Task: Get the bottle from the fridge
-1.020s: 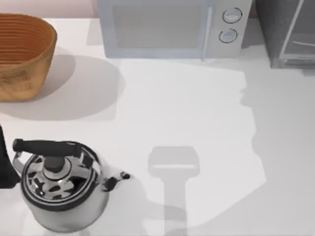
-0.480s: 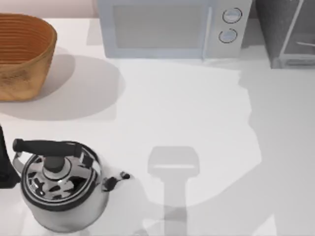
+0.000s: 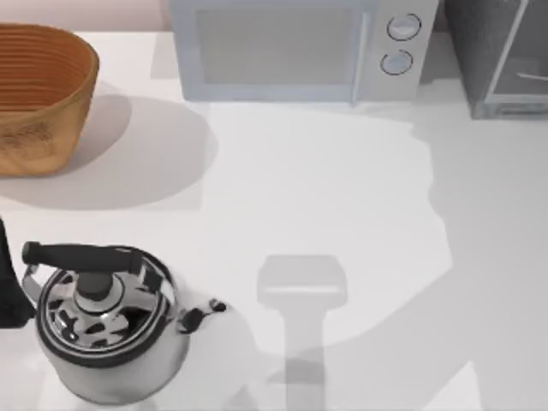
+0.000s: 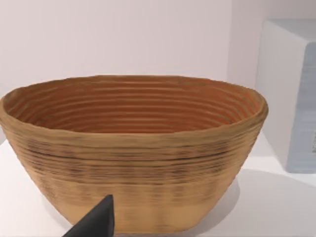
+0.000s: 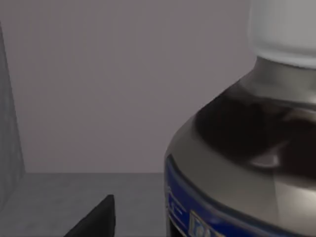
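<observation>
The bottle (image 5: pixel 247 148) stands very near in the right wrist view, with a white cap (image 5: pixel 286 29), a silvery-grey shoulder and a dark blue label. Behind it are the grey inner wall and floor of the fridge (image 5: pixel 98 89). A dark tip of my right gripper (image 5: pixel 96 219) pokes up beside the bottle, apart from it. In the top view the fridge (image 3: pixel 479 51) is the dark grey box at the back right, its silver-framed door panel (image 3: pixel 518 60) standing out from it. My left gripper (image 3: pixel 7 287) is parked at the table's left edge.
A shiny steel kettle (image 3: pixel 107 321) with a black handle sits at the front left, next to the left arm. A woven basket (image 3: pixel 38 94) stands at the back left and fills the left wrist view (image 4: pixel 133 148). A pale microwave (image 3: pixel 295 47) lines the back.
The broad shadow over the right half of the table has changed shape and spread toward the left and back. Kettle, basket, microwave and left arm have not moved.
</observation>
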